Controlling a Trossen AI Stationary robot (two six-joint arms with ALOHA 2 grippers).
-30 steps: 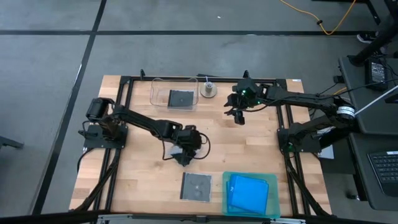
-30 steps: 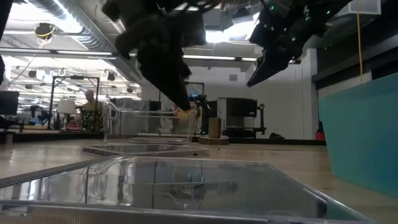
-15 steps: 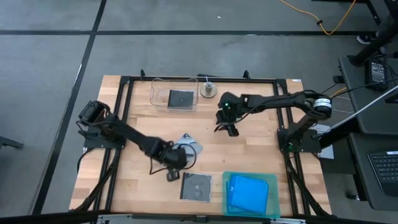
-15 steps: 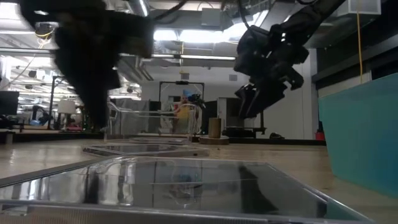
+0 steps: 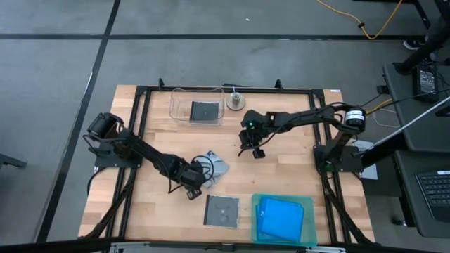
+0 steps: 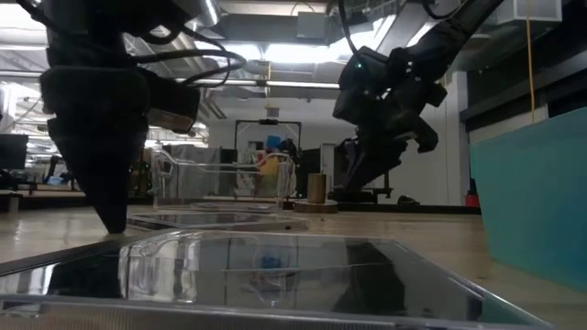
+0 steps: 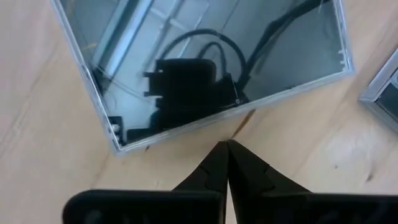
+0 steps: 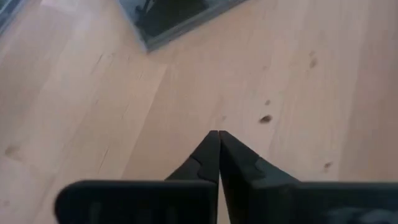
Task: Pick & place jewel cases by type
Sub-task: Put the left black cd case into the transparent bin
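On the wooden bench [image 5: 155, 211], the left gripper [image 5: 192, 191] sits just beside a tilted grey case [image 5: 214, 167], another grey case [image 5: 221, 211] lies beside the teal tray [image 5: 308, 204] of blue cases [image 5: 281, 218], and the right gripper [image 5: 254, 151] hovers mid-bench.

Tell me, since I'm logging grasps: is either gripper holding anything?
No. The left gripper and the right gripper are both shut on nothing.

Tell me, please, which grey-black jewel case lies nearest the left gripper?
The tilted case at mid-table, just beyond the shut left gripper; the other loose one sits square by the teal tray, the third in the clear tub.
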